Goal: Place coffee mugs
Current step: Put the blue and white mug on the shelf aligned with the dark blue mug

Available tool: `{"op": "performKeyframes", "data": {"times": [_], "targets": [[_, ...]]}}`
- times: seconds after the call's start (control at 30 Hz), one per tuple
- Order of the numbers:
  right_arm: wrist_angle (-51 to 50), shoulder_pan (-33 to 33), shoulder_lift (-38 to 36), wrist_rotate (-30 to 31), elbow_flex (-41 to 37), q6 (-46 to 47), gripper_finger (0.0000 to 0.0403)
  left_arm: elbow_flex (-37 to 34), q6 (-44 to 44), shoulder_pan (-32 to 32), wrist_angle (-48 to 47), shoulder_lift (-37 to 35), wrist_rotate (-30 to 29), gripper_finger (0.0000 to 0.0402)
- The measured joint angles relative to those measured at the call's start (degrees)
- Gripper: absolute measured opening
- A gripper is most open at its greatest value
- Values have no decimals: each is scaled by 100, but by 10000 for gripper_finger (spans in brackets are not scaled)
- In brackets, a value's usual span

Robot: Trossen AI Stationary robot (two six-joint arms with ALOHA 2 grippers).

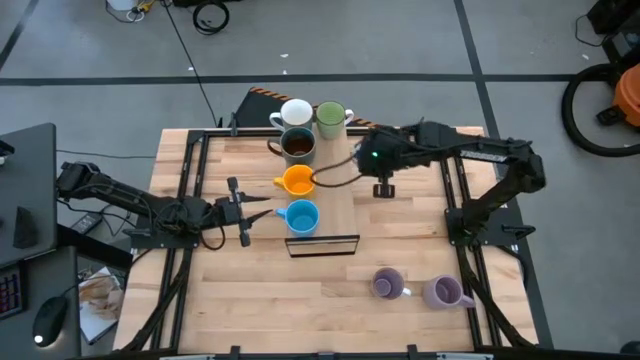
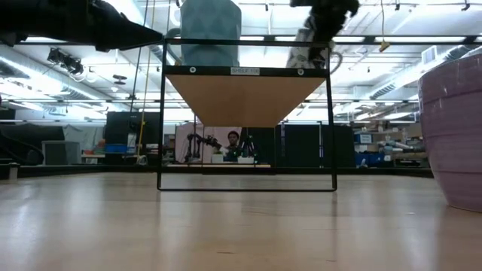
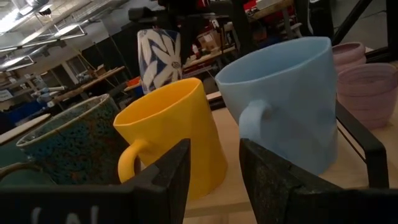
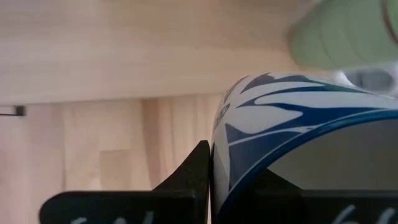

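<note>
Five mugs stand on the shelf (image 1: 338,215); the right gripper (image 4: 211,180) clamps a blue-patterned white mug's (image 4: 298,124) rim near its right edge, while the left gripper (image 1: 262,212) waits parted beside the blue mug (image 1: 301,216).

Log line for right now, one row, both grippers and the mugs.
right gripper: shut on blue-patterned white mug, over shelf | left gripper: open, beside blue mug | two purple mugs on table

Grey concrete floor (image 1: 420,40), ceiling strip lights (image 2: 68,56), workbenches (image 2: 75,154) behind.
</note>
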Motion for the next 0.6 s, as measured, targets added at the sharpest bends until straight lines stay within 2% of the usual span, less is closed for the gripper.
{"op": "performKeyframes", "data": {"times": [0.23, 0.37, 0.6], "targets": [[-404, -88, 1208, -258, 1569, -821, 36, 0, -206, 0, 3, 0, 1, 144], [-734, -274, 1818, -628, 2300, -1002, 36, 0, -250, 0, -1, 0, 1, 144], [-916, -545, 2363, -931, 2669, -1183, 36, 0, -369, 0, -23, 0, 1, 144]]}}
